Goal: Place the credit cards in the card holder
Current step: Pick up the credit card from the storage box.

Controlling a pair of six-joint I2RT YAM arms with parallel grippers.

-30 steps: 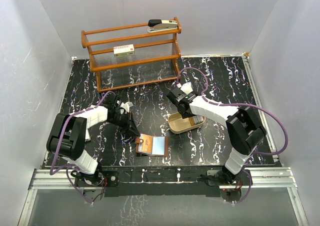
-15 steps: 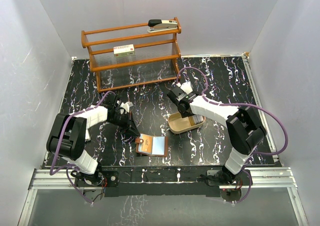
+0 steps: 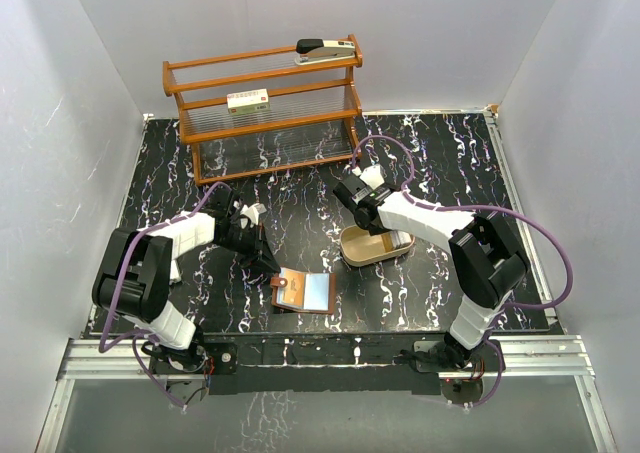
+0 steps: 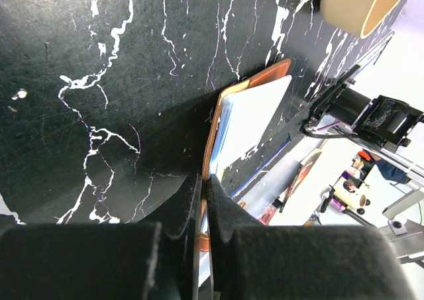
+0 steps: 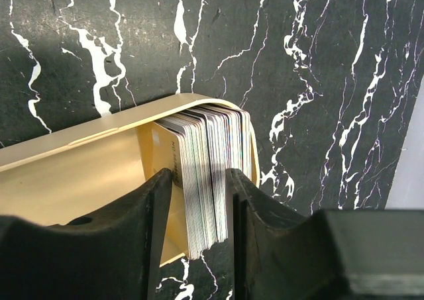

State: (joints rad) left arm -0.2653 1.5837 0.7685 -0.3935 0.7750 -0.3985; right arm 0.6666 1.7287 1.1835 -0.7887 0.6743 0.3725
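The card holder (image 3: pixel 303 292) lies open on the black marble table, a brown wallet with a pale card (image 3: pixel 316 291) on its inner face. My left gripper (image 3: pixel 270 265) is shut on its far left corner. In the left wrist view the jaws (image 4: pixel 205 181) pinch the brown edge of the wallet (image 4: pixel 213 131), with the whitish card (image 4: pixel 255 118) beyond. My right gripper (image 3: pixel 362 223) is over the tan tray (image 3: pixel 358 253). In the right wrist view its open fingers (image 5: pixel 159 200) straddle part of the upright stack of credit cards (image 5: pixel 205 174), close against it.
A wooden shelf rack (image 3: pixel 265 103) stands at the back, with a stapler (image 3: pixel 325 49) on top and a white box with a red label (image 3: pixel 248 100) on its middle shelf. White walls enclose the table. The tray's rim (image 5: pixel 99 138) curves around the cards.
My right gripper has narrowed its fingers around the card stack in the tray. The left gripper and the wallet have not moved.
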